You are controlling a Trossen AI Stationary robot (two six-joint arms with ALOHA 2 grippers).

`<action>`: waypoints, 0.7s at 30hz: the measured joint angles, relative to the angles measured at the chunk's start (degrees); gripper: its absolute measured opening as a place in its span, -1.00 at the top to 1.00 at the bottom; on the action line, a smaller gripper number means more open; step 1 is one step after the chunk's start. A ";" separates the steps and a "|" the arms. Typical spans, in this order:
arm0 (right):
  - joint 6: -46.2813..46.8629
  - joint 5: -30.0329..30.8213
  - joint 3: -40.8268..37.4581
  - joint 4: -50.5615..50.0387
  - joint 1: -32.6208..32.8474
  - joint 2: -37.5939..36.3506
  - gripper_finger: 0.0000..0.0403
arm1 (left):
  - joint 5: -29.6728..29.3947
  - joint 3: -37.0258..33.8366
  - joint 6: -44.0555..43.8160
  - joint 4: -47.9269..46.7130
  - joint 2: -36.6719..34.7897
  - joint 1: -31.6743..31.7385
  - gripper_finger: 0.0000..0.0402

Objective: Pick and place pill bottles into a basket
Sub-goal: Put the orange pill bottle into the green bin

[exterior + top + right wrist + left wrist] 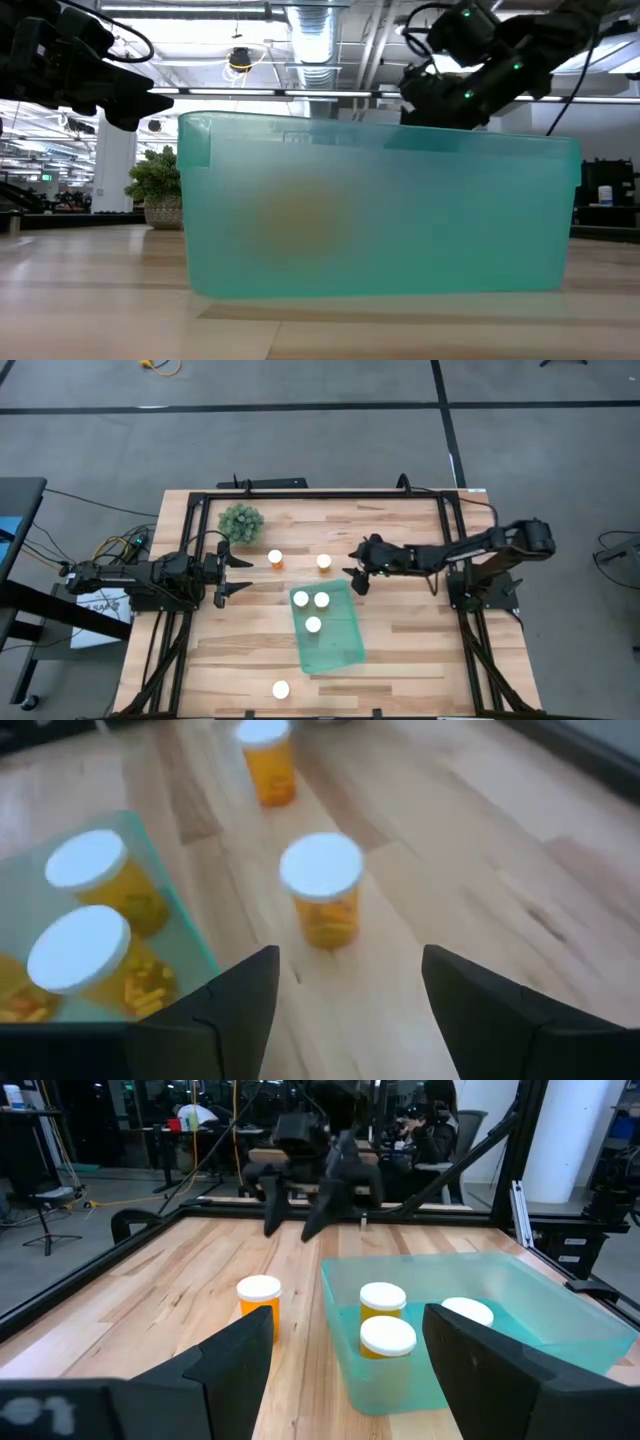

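Three pill bottles [312, 607] stand in the basket [340, 650]; three wait on the worktop [400, 660]. I see my right gripper [356, 577] open and empty, the upright bottle [324, 562] just ahead. Left gripper [233, 573] waits open, farther off.

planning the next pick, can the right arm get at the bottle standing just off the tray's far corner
Probably yes: the right gripper hangs open beside that bottle, which stands alone on bare wood just outside the tray.
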 joint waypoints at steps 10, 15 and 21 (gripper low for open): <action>-1.41 -4.95 9.14 -7.32 -1.58 7.04 -0.35 | 0.02 0.02 0.02 -0.02 0.02 0.00 -0.23; -3.57 -4.49 13.93 -12.14 -2.24 10.34 -0.44 | 0.02 0.02 0.00 -0.02 0.02 -0.02 -0.23; -5.44 -4.38 18.81 -15.29 -2.21 13.49 -0.53 | 0.02 0.00 0.02 -0.02 0.00 0.00 -0.23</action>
